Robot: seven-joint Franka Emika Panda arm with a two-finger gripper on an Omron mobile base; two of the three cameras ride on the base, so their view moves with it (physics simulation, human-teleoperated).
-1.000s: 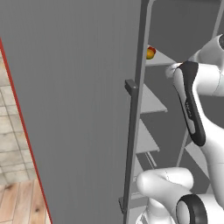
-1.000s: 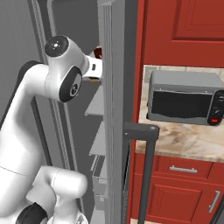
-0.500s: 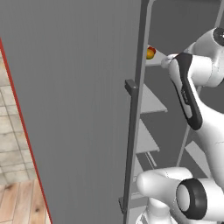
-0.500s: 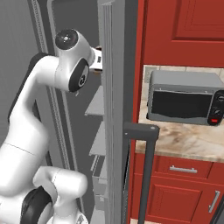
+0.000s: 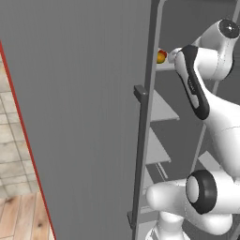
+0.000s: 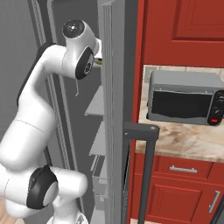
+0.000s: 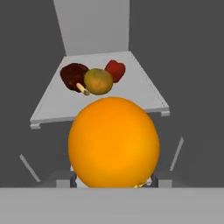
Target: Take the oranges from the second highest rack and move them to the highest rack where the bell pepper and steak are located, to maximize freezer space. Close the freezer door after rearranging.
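A: What does the hand view give you that the base views don't?

B: Nearest the camera, one orange [image 7: 113, 143], big, smooth and evenly glossy. It sits low in that view between the gripper [image 7: 113, 183] fingers; a bit of finger shows at each lower edge of the fruit, so the jaws look closed on it, though the ball hides most of the contact.

A: And beyond that orange?

B: The highest rack [image 7: 144, 94], a pale grey plate, lies just past it. Toward the rack's back sit three things bunched together: a dark brown steak [image 7: 72, 75] with a pale bone end, a duller yellow-green round fruit [image 7: 98, 81] touching it, and the red bell pepper [image 7: 115, 70] just behind that fruit.

A: What do the base views add?

B: From the left base view, the freezer door [image 5: 84, 108] stands open, its bar handle [image 5: 142, 154] nearest, and past its edge a small orange-yellow ball [image 5: 161, 57] with a sliver of red shows at the top shelf level, just beside the arm's wrist. Below that rack, further grey shelves [image 5: 161, 110] step downward. The right base view shows a microwave [image 6: 183, 98] on the counter [image 6: 188, 142], well apart from the freezer.
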